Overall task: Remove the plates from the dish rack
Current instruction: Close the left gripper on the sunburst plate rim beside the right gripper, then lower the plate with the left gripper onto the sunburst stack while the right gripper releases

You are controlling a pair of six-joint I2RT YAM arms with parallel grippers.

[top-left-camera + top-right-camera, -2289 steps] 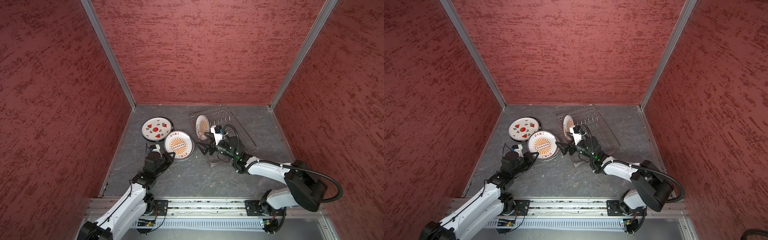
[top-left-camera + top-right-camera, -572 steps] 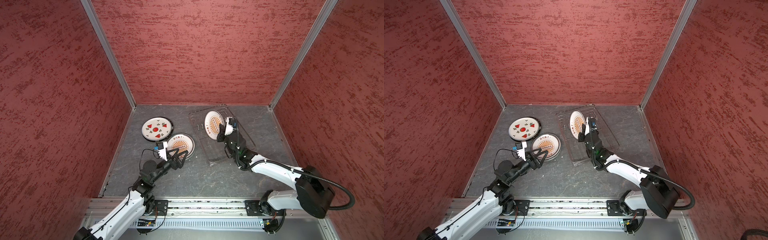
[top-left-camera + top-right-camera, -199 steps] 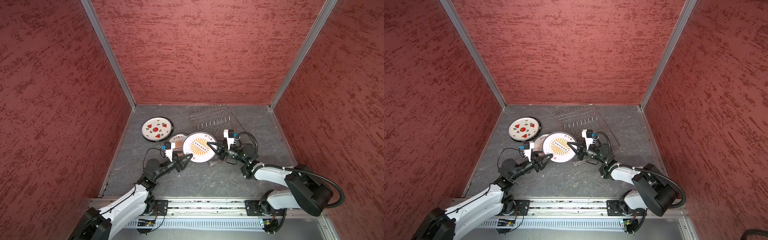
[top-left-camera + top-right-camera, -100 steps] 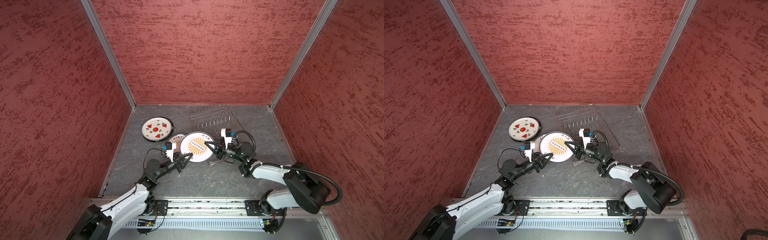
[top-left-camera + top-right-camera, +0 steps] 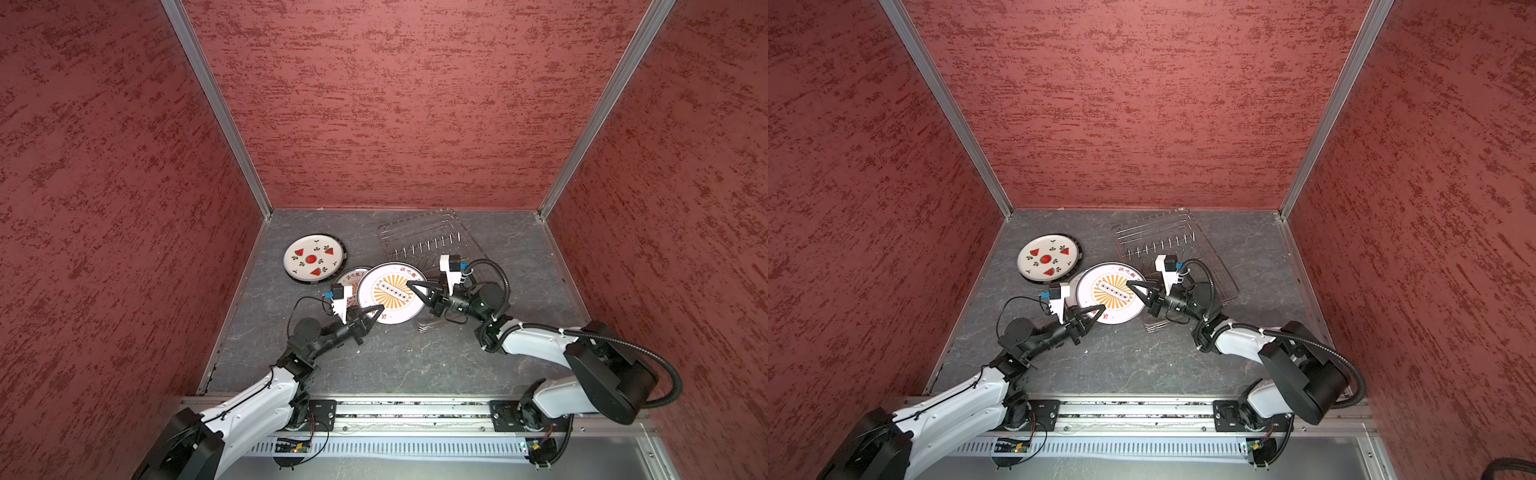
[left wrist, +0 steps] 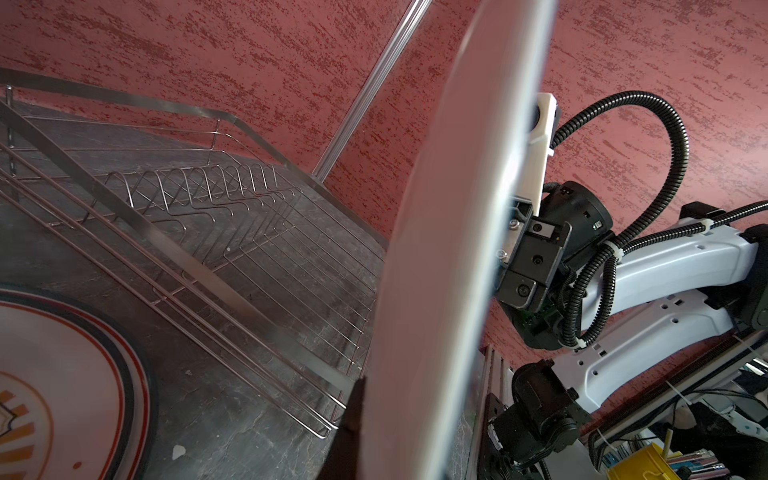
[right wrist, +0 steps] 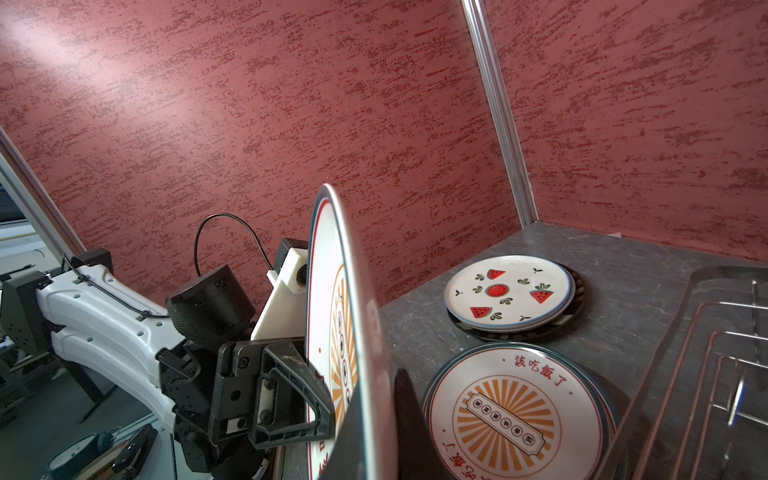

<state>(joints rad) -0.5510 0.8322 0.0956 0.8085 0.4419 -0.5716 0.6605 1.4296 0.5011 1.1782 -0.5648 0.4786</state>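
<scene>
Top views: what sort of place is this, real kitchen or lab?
Likely a lab robot test cell, not a kitchen. Red textured wall panels with aluminium corner posts box in a grey tabletop; both arms bolt to a front rail; the only props are plates and a wire dish rack.

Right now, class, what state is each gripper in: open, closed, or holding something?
Left gripper: jaws closed on the rim of the raised sunburst plate.
Right gripper: jaws closed on the same plate, elsewhere on its rim.

Sunburst plate [image 5: 390, 293]: white, orange rays, red characters, dark rim. Watermelon plate [image 5: 313, 257]: white, red slices, green leaves. Dish rack [image 5: 419, 237]: silver wire.
</scene>
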